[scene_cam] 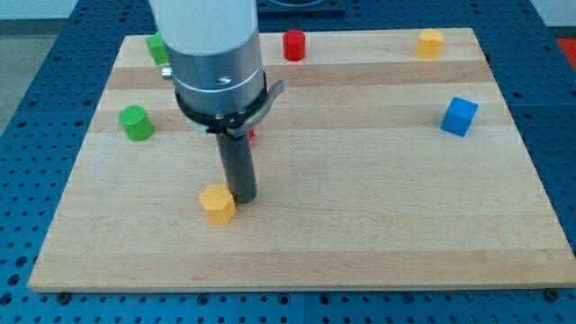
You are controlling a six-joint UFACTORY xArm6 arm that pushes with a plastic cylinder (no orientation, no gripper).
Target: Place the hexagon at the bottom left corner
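Yellow in colour, the hexagon block [217, 203] is seen at the lower left of centre on the wooden board [360, 225], touching the left side of my tip [242, 197]. No jaws are fitted to the rod. Elsewhere are placed a green cylinder [136, 122], a red cylinder [294, 44], a yellow block [431, 41] and a blue cube [459, 116].

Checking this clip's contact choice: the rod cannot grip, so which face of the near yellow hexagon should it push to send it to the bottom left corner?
Probably the yellow hexagon's upper-right face, pushing toward the view's bottom left. My tip already sits right beside that side.
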